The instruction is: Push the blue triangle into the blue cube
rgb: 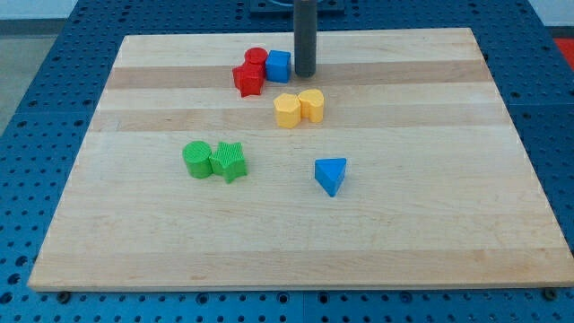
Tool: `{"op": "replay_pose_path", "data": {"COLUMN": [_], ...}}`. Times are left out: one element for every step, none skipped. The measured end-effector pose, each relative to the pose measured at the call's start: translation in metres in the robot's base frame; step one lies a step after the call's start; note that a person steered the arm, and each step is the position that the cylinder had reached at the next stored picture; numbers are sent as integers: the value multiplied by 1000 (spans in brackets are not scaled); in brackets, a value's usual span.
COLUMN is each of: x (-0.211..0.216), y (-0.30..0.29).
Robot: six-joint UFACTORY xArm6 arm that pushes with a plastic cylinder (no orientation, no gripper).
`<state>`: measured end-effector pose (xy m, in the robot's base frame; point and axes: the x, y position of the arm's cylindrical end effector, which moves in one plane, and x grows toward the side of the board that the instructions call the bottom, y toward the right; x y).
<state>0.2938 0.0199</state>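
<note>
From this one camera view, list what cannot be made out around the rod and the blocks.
- My tip: whether it touches the blue cube or stands just apart; the angle hides any gap.
- The rod's upper part and the arm: cut off by the view's top edge.
- Red cylinder: its lower part is hidden behind the red block.
- Blue triangle: its far faces are turned away.

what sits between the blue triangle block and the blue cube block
In the camera view, the two yellow blocks lie roughly on the line from the blue triangle to the blue cube; my tip stands just right of the cube.
</note>
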Motion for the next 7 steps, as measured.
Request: {"op": "replay_pose_path", "data": {"x": [27,56,101,152,194,227,235], "y": [42,93,98,98,87,54,19]}}
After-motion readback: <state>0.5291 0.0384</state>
